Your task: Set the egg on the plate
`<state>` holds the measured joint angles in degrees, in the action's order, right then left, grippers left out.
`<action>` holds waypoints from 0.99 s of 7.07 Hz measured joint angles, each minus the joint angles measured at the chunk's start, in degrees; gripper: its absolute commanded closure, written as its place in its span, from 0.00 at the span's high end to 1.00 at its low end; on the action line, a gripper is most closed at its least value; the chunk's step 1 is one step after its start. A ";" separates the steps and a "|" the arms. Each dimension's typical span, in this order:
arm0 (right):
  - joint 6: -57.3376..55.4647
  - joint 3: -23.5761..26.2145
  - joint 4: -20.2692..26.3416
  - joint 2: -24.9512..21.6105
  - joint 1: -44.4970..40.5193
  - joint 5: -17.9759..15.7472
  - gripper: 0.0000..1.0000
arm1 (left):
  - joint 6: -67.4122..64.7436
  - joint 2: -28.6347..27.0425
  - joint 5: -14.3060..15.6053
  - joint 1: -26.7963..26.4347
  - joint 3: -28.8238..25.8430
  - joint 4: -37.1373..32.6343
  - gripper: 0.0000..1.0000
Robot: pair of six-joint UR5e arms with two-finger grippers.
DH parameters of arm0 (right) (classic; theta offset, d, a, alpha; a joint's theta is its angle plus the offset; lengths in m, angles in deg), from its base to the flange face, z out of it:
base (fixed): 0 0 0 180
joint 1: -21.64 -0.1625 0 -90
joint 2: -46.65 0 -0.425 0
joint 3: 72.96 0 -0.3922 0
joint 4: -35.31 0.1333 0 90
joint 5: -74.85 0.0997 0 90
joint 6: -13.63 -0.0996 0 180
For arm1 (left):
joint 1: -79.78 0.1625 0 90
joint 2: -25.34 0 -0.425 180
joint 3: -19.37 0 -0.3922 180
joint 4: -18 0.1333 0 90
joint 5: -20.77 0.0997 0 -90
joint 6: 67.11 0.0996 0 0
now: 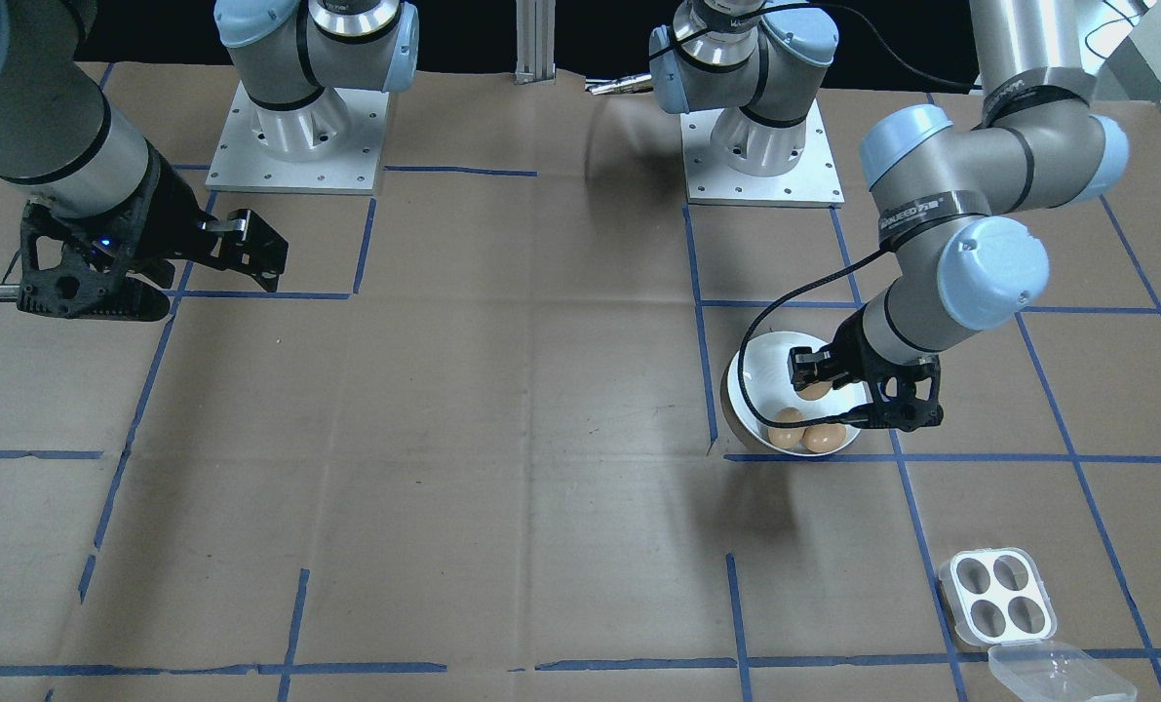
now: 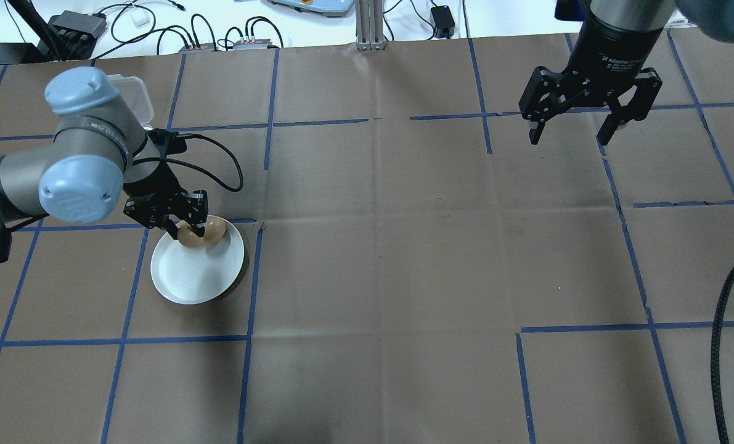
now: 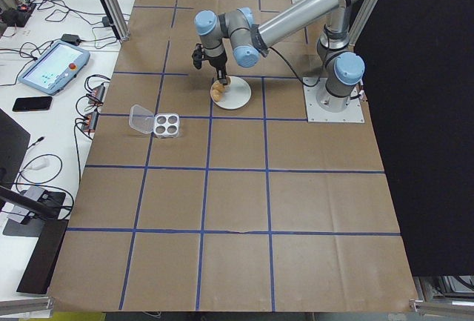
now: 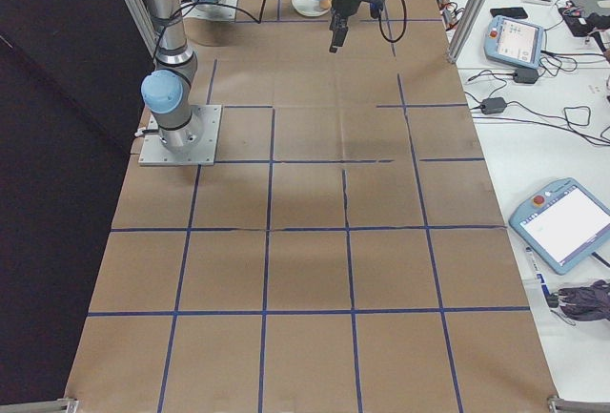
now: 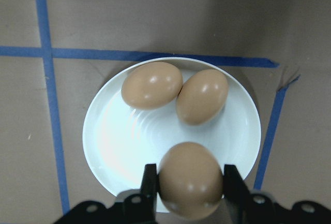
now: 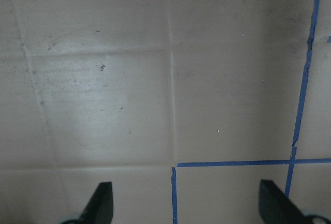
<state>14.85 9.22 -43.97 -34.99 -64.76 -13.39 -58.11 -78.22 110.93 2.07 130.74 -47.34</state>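
- Brown paper marked off by blue tape lines covers the table point(image 2: 379, 259); cables and operator tablets are seen beyond its edges in the side views.
- A brown egg point(image 5: 190, 179) is clamped at its widest girth between the fingers of the left gripper point(image 5: 189, 185), which is closed onto it.
- Directly under and ahead of that gripper lies the white plate point(image 5: 124, 151); two more eggs point(image 5: 152, 85) point(image 5: 202, 95) rest on its far side, touching each other.
- The held egg hangs over the near part of the plate; it is lifted clear of the surface.
- The egg is judged light, smooth, rigid and brittle: a gentle squeeze across the middle suits it, and a low release, since it is likely to roll.
- Bare plate is seen to the gripper's side and between it and the resting eggs, so room for setting down is judged adequate; the shallow rim offers little stop.
- The empty four-cup egg tray point(image 1: 996, 596) with its clear lid point(image 1: 1058, 673) lies well apart.
- The right gripper point(image 2: 590, 116) hangs wide open and empty over bare paper, far away.
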 measured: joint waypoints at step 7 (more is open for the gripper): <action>0.00 0.00 0.00 -0.01 0.00 -0.02 1.00 | 0.19 3.36 2.51 0.48 1.87 5.11 1.00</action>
<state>14.86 9.22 -43.97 -35.00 -64.76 -13.41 -57.91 -74.86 113.44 2.55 132.61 -42.23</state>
